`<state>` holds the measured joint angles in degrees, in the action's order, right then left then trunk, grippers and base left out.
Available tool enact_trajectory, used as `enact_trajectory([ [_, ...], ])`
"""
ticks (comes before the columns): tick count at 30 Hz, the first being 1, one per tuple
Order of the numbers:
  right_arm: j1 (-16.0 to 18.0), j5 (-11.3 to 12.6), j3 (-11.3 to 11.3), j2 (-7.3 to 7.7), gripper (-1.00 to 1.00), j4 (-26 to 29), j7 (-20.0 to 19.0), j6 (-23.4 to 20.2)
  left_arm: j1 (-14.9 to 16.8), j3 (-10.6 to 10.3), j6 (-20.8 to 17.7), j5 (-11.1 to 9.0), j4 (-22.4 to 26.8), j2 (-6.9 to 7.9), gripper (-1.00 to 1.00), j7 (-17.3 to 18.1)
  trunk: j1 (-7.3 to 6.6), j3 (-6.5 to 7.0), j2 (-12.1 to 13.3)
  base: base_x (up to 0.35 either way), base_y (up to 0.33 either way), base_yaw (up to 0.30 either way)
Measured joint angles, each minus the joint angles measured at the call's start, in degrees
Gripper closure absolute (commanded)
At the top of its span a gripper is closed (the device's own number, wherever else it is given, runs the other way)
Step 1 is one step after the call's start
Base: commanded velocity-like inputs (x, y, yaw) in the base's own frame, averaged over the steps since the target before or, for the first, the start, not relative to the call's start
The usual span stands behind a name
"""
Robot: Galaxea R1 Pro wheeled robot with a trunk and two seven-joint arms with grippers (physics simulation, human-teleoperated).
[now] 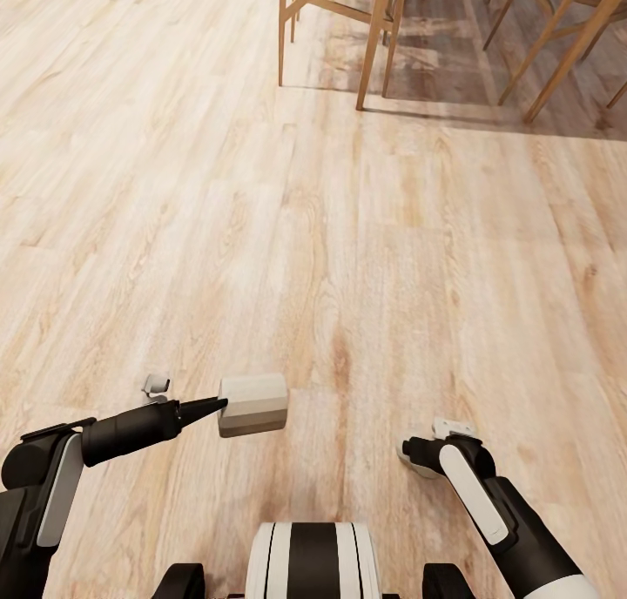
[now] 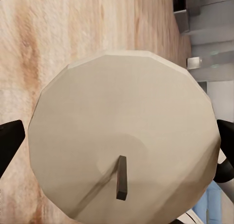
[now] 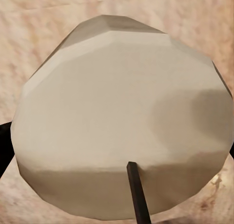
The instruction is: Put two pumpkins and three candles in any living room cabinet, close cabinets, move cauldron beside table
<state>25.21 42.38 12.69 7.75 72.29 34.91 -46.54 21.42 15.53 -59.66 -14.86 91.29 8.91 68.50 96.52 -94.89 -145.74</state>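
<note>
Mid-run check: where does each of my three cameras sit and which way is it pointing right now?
Head view: on the head, looking down at the wood floor; both arms, left claw holding a candle.
Left wrist view: along the left claw at that candle's wick end.
Right wrist view: along the right claw at another candle.
Head and left wrist share the left candle.

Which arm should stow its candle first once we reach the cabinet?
Probably the left. Its end effector holds its candle extended ahead of the trunk, while the right end effector keeps its candle tucked close. No cabinet in sight yet.
</note>
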Motion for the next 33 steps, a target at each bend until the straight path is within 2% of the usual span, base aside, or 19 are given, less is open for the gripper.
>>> enact_trajectory([
  [8,0.0,0.0,0.0,-0.01,-1.0,0.0,0.0,0.0,0.0,0.0,0.0,0.0,0.0,-0.02,1.0,0.0,0.0,0.0,0.0,0.0,0.0,0.0],
  [9,0.0,0.0,0.0,-0.02,1.0,0.0,0.0,0.0,0.0,0.0,0.0,0.0,0.0,-0.03,1.0,0.0,0.0,0.0,0.0,0.0,0.0,0.0],
  [33,0.0,0.0,0.0,-0.01,1.0,0.0,0.0,-0.1,0.0,-0.1,0.0,0.0,0.0,0.11,1.0,-0.1,0.0,0.0,0.0,0.0,0.0,0.0],
])
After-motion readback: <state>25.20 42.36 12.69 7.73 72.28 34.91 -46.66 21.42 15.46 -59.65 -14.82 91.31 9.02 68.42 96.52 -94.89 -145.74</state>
